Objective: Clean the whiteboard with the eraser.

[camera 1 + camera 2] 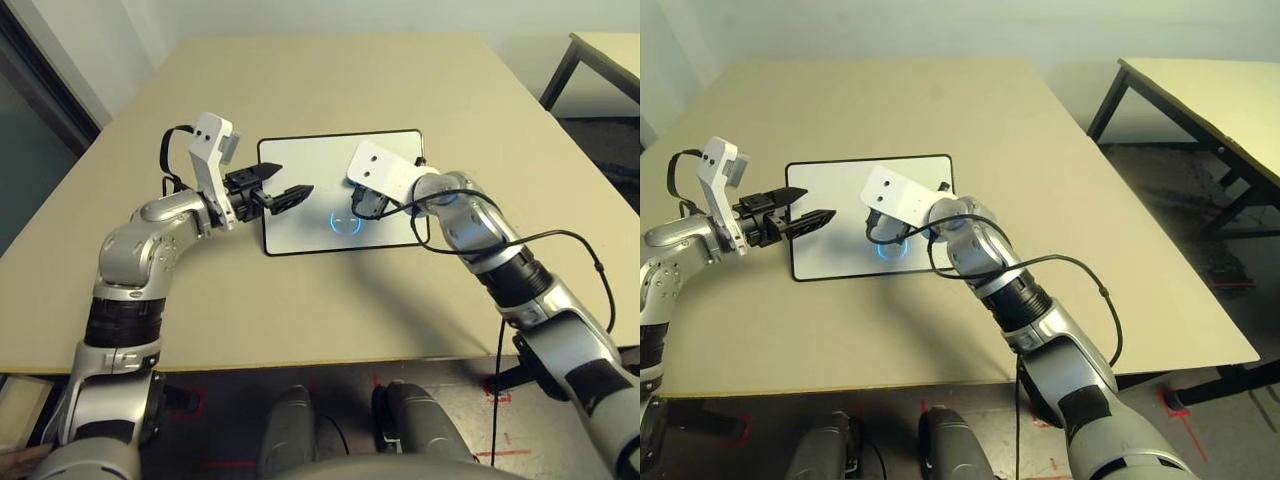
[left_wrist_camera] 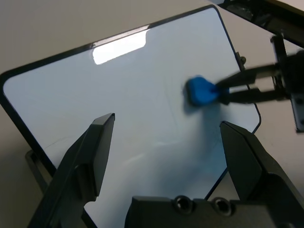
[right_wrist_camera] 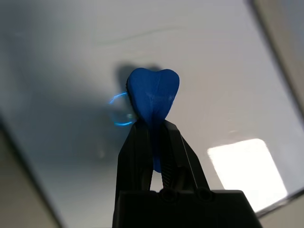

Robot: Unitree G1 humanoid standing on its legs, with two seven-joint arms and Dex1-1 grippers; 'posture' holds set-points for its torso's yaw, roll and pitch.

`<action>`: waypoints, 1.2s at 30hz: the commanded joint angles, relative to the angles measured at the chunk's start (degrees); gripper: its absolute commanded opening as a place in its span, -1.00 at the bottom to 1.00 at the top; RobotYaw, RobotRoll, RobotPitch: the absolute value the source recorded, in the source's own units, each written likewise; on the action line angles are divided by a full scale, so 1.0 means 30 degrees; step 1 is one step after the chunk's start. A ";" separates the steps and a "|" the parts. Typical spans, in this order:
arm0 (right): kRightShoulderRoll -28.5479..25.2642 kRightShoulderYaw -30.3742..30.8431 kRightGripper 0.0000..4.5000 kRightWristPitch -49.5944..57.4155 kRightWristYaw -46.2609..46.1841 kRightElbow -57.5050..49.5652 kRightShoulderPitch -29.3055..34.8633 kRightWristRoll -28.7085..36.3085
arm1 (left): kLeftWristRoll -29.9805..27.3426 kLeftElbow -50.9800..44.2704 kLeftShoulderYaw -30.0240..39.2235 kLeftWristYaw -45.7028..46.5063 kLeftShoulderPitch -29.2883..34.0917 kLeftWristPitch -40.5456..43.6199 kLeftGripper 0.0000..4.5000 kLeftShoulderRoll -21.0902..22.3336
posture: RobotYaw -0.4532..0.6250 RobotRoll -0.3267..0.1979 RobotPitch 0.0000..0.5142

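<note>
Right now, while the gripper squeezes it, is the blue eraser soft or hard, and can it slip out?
Probably soft: the eraser bulges into two lobes above the shut right gripper. It likely is light, being small beside the whiteboard. A slip seems unlikely, since the fingers pinch deep into it.

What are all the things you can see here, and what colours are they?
whiteboard: one, white with a thin black frame, flat on the table in the middle.
eraser: one, bright blue, pinched in the right gripper over the board.
table: one, beige, under the board.
second table: one, beige top and dark legs, off to the right.
cable: one, black, looping along the right arm.
left gripper: one, black, open, above the board's left edge.
right gripper: one, black, shut on the eraser.
</note>
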 commanded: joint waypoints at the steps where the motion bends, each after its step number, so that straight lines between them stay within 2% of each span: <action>1: -0.0347 0.0900 -0.92 0.0949 0.0555 0.0109 0.0784 -0.0248 | -0.0125 -0.0468 -0.0202 -0.0153 0.0314 0.0375 1.00 0.0180 | -0.20 0.25 -0.35; 13: -0.0168 -0.1266 -0.93 -0.2345 -0.0818 0.5335 -0.3391 -0.0352 | -0.0342 -0.1029 -0.0194 -0.0103 0.0640 0.0738 1.00 0.0110 | -0.20 0.25 -0.34; 16: -0.0193 -0.0997 -0.93 -0.2305 -0.0477 0.4905 -0.3001 -0.0439 | -0.0431 -0.1186 -0.0187 -0.0013 0.0782 0.0769 1.00 0.0091 | -0.20 0.25 -0.33; 23: -0.0681 0.0852 -0.93 -0.0019 0.1305 -0.0030 0.0198 -0.0595 | -0.0578 -0.1320 -0.0105 0.0139 0.0873 0.0866 1.00 0.0108 | -0.19 0.25 -0.32; 26: -0.0783 0.1209 -0.93 0.0399 0.1651 -0.0881 0.0686 -0.0723 | -0.0583 -0.1292 -0.0130 0.0172 0.0836 0.0861 1.00 0.0094 | -0.19 0.25 -0.32; 30: -0.0564 0.0740 -0.93 -0.0053 0.1410 0.0224 -0.0232 -0.0796 | -0.0612 -0.1318 -0.0148 0.0201 0.0820 0.0860 1.00 0.0088 | -0.19 0.25 -0.32; 36: 0.0175 -0.0644 -0.93 -0.1415 0.0444 0.3495 -0.3105 -0.0739 | -0.0696 -0.1583 -0.0169 0.0310 0.0970 0.0952 1.00 0.0015 | -0.19 0.25 -0.32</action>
